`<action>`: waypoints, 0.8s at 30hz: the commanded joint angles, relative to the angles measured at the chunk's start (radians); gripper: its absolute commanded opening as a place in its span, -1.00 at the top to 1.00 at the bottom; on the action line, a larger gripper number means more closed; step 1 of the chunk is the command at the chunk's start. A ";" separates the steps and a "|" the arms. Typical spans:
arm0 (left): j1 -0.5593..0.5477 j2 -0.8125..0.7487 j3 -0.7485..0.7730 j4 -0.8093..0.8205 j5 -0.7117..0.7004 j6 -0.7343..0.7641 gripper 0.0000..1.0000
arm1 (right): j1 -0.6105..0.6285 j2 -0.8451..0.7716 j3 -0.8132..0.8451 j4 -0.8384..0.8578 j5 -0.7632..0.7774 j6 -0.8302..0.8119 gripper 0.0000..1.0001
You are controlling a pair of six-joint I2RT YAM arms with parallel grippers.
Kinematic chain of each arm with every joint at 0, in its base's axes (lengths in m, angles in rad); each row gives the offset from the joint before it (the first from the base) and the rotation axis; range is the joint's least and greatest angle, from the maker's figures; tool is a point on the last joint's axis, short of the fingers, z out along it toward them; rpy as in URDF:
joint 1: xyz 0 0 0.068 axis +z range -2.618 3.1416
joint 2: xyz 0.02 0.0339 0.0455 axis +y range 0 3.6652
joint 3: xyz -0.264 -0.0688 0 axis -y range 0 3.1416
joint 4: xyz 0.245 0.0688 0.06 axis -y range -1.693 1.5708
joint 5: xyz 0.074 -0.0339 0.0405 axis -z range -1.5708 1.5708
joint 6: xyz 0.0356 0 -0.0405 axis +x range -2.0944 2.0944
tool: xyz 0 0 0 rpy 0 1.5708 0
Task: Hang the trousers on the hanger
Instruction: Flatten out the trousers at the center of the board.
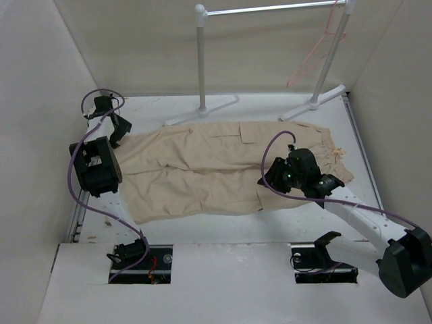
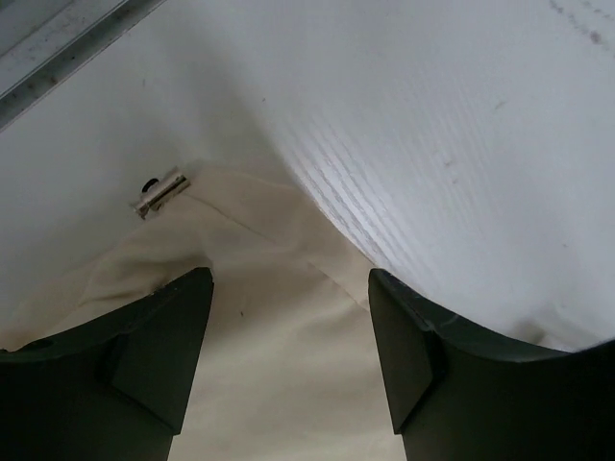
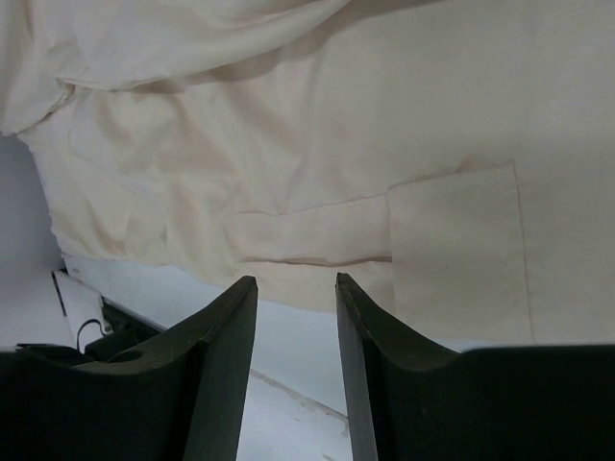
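On the tabletop (image 1: 223, 228) the trousers (image 1: 202, 169) lie flat, both jaws spread, empty; a thin pinch may slip, and the hanger (image 1: 312, 54), seemingly on the rack (image 1: 270, 9), hangs well apart.

The white table (image 1: 223, 229) carries beige trousers (image 1: 202, 169) spread flat (legs pointing left), with a white rack (image 1: 201, 61) standing behind them.

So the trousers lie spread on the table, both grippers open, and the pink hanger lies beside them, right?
Not quite: the top external view shows the hanger hanging from the right end of the rail, not lying beside the trousers. Those are spread on the table, and the left gripper and right gripper are open.
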 commanded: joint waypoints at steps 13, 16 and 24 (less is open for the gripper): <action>-0.054 0.117 0.172 -0.143 -0.218 0.088 0.94 | -0.060 0.010 0.010 0.047 0.007 0.007 -0.23; -0.044 0.120 0.282 -0.152 -0.279 0.094 0.98 | -0.077 0.020 0.019 0.046 0.013 0.006 -0.24; -0.038 0.186 0.470 -0.209 -0.178 0.092 0.67 | -0.101 0.046 0.039 0.036 0.018 0.007 -0.30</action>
